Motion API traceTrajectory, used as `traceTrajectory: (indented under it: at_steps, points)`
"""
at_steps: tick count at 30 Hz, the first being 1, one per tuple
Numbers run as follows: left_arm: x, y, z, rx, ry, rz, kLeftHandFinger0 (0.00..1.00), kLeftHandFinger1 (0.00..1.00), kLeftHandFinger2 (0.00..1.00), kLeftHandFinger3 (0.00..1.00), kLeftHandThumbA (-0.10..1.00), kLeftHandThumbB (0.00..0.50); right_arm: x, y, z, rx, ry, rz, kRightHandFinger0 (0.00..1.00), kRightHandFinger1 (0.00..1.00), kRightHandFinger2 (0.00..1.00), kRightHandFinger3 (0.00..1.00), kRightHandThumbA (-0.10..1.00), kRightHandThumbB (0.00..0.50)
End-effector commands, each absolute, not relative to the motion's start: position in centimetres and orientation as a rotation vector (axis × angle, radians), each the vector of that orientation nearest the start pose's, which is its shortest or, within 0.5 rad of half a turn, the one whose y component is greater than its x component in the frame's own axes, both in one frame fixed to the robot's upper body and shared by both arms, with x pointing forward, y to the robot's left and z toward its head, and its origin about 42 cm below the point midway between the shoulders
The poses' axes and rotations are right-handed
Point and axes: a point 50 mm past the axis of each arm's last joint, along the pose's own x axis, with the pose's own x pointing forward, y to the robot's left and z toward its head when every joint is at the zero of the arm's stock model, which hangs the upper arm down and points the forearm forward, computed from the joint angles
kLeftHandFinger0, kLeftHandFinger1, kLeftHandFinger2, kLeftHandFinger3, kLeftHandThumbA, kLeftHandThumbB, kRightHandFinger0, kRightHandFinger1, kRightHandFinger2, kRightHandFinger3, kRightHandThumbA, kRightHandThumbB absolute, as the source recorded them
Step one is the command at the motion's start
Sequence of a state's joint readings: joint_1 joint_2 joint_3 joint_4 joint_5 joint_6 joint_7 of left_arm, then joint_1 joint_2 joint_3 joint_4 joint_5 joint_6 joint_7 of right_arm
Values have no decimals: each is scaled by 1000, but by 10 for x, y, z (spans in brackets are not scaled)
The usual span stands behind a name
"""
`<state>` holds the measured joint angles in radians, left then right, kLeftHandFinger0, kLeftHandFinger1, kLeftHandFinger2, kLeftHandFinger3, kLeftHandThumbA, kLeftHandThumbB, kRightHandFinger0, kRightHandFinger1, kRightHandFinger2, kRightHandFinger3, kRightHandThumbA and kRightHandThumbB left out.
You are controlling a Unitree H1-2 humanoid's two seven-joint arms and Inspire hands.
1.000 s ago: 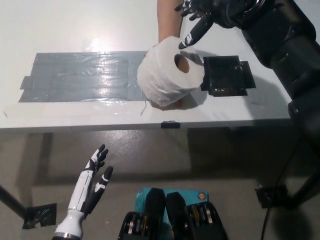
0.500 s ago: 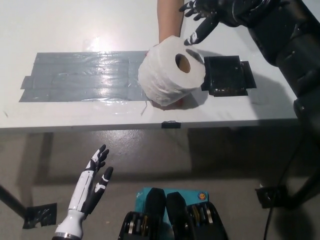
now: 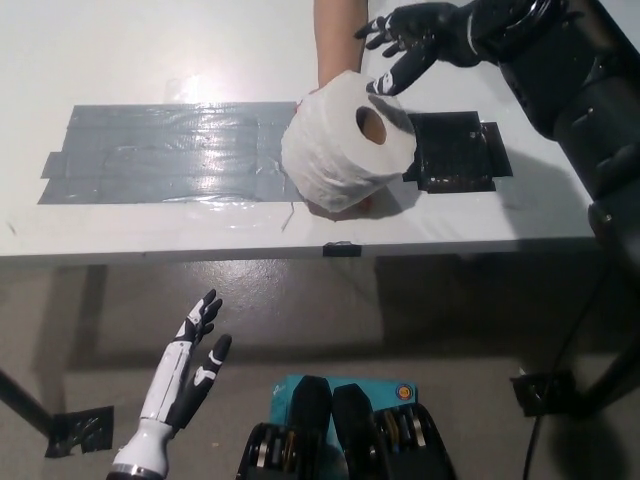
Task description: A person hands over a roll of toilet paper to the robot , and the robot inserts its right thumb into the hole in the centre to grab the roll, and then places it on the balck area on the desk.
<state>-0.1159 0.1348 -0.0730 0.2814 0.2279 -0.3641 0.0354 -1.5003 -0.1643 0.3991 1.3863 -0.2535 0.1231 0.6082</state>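
the white desk [image 3: 150, 50] fills the upper part of the head view, its front edge running across the middle of the frame, with bare floor [image 3: 420, 330] below it. a broad patch of grey tape [image 3: 160, 150] covers the desk's left half, glossy and reflecting light. the black right arm [image 3: 570, 70] enters from the upper right, and the right hand [image 3: 415, 40] is over the desk's far side with its fingers spread apart, holding nothing; one fingertip points down close to the upper rim of the roll of toilet paper [image 3: 345, 140], and contact cannot be confirmed. the roll is held up on its side above the desk, its centre hole [image 3: 371, 124] facing the camera and slightly right, between the grey tape and the black area [image 3: 455, 150]. the roll overlaps the black area's left edge in this view. a person's forearm [image 3: 338, 35] comes from the top edge behind the roll; the person's hand is mostly hidden by the roll, only a small part showing beneath it. the white left hand [image 3: 185, 375] rests at lower left below desk level, fingers apart and empty.
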Motion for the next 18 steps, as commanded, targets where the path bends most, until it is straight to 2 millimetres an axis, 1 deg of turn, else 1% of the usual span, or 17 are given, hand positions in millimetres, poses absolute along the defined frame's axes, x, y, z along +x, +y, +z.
traceTrajectory:
  at_steps: [1, 2, 4, 6, 7, 8, 9, 10, 13, 14, 15, 16, 17, 18]
  points:
    - [324, 230, 92, 362, -289, -138, 1000, 1000, 1000, 1000, 922, 165, 596, -115, 419, -830, 183, 664, 1000, 1000, 1000, 1000, 595, 500]
    - [325, 229, 92, 361, -291, -139, 1000, 1000, 1000, 1000, 921, 165, 596, -115, 419, -816, 176, 661, 1000, 1000, 1000, 1000, 588, 500]
    - [326, 228, 93, 358, -298, -144, 1000, 1000, 1000, 1000, 915, 163, 595, -114, 417, -827, 193, 669, 1000, 1000, 1000, 1000, 632, 500]
    - [326, 227, 93, 355, -298, -146, 1000, 1000, 1000, 1000, 912, 163, 596, -114, 415, -825, 189, 664, 1000, 1000, 1000, 1000, 646, 500]
    - [326, 228, 93, 356, -298, -144, 1000, 1000, 1000, 1000, 911, 165, 595, -113, 414, -867, 195, 692, 1000, 1000, 1000, 1000, 726, 500]
    - [323, 228, 92, 357, -291, -145, 1000, 1000, 1000, 1000, 914, 174, 594, -113, 408, -945, 228, 731, 1000, 1000, 1000, 1000, 872, 500]
    - [323, 228, 92, 355, -288, -145, 1000, 1000, 1000, 1000, 913, 174, 593, -113, 406, -976, 239, 737, 1000, 1000, 1000, 1000, 938, 500]
    - [323, 228, 92, 352, -289, -145, 1000, 1000, 1000, 1000, 912, 174, 593, -112, 406, -1005, 251, 744, 1000, 1000, 1000, 1000, 965, 500]
    - [325, 229, 92, 358, -299, -142, 1000, 1000, 1000, 1000, 918, 180, 592, -113, 408, -1045, 256, 765, 1000, 1000, 1000, 1000, 992, 499]
    - [325, 229, 93, 359, -299, -142, 1000, 1000, 1000, 1000, 920, 171, 593, -114, 410, -1052, 251, 769, 1000, 1000, 1000, 1000, 991, 455]
    - [325, 228, 93, 359, -300, -142, 1000, 1000, 1000, 1000, 921, 171, 593, -115, 413, -1061, 249, 773, 1000, 1000, 1000, 1000, 998, 449]
    - [325, 228, 92, 358, -301, -143, 1000, 1000, 1000, 1000, 918, 166, 594, -119, 415, -1022, 243, 753, 1000, 1000, 1000, 1000, 890, 482]
    - [325, 228, 92, 357, -301, -143, 1000, 1000, 1000, 1000, 917, 166, 594, -120, 416, -1005, 242, 743, 1000, 1000, 1000, 1000, 865, 486]
    - [324, 228, 92, 359, -288, -144, 1000, 1000, 1000, 1000, 919, 174, 594, -123, 415, -1027, 251, 769, 1000, 1000, 1000, 1000, 911, 492]
